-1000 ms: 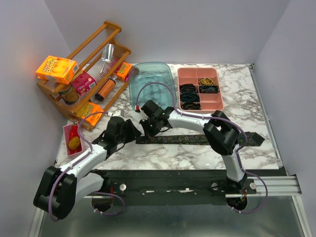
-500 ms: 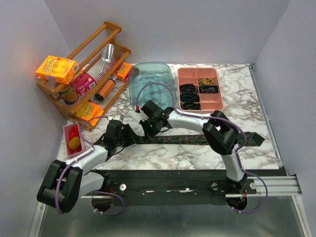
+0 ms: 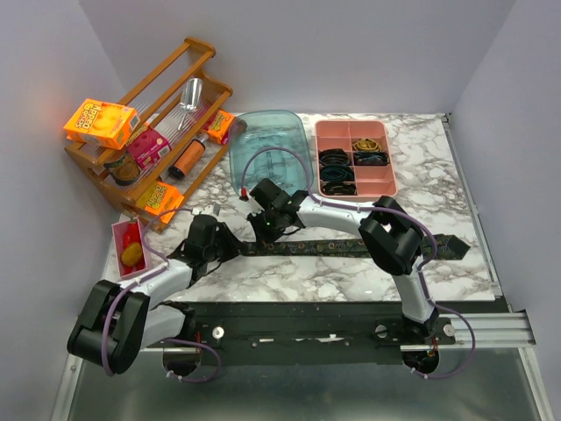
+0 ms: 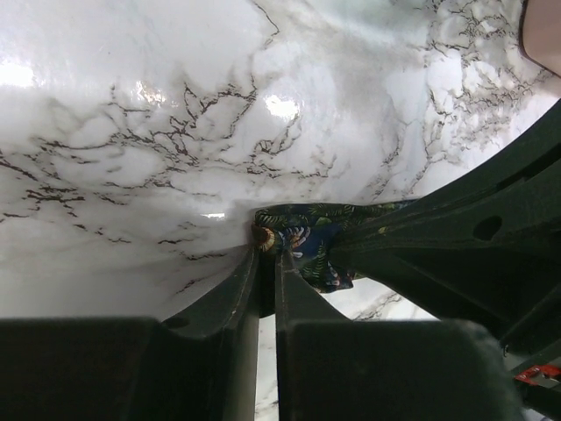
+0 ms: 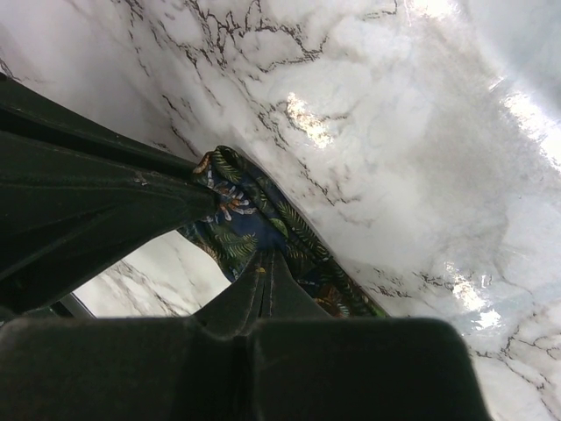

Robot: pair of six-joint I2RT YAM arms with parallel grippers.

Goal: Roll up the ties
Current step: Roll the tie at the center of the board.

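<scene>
Pinching the tie (image 4: pixel 308 239) tip at frame centre with left gripper (image 4: pixel 267 256); clamping it just beside with right gripper (image 5: pixel 263 265).

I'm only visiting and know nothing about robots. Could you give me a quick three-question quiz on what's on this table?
1. True or false: the tie on the marble table is already rolled up.
2. Where do the left gripper and right gripper meet the tie? A) at its end nearer the wooden rack B) at its middle C) at its far-right tip
3. What colour is the compartment tray?
Key: 1 false, it lies stretched out flat. 2 A. 3 pink.
</scene>
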